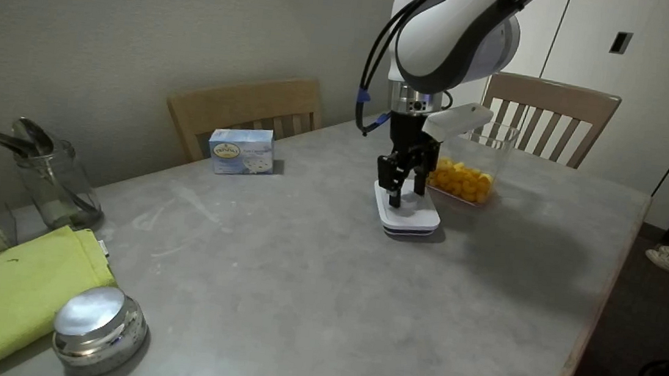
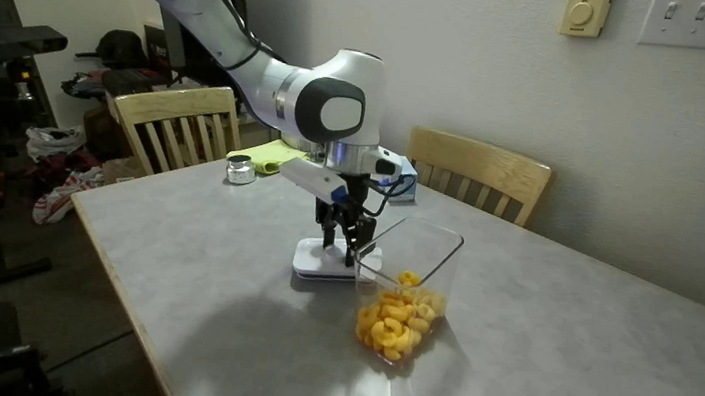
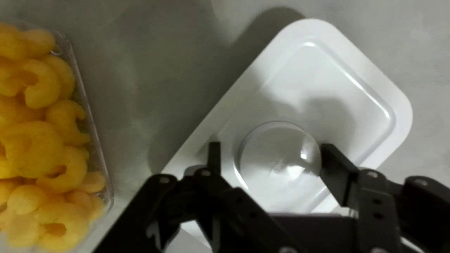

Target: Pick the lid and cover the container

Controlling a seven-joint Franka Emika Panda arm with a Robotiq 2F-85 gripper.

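Observation:
The white lid point(image 1: 410, 221) lies flat on the table with its round centre knob point(image 3: 280, 158) facing up. The lid also shows in an exterior view point(image 2: 311, 259) and in the wrist view point(image 3: 337, 77). My gripper point(image 1: 407, 196) points straight down over the lid, fingers apart on either side of the knob. In the wrist view point(image 3: 270, 146) the right finger is at the knob's edge, and a gap shows between the left finger and the knob. The clear container point(image 2: 445, 263) stands upright and uncovered beside the lid, with yellow-orange pieces inside; its edge shows in the wrist view point(image 3: 92, 123).
The grey table point(image 1: 274, 305) carries a blue-and-white tea box point(image 1: 246, 153) near the wall. A shiny metal jar point(image 1: 97, 328), a yellow-green cloth point(image 1: 17, 299) and a glass jar with cutlery point(image 1: 61, 186) stand at the far end from the container. Wooden chairs point(image 2: 476, 173) surround the table.

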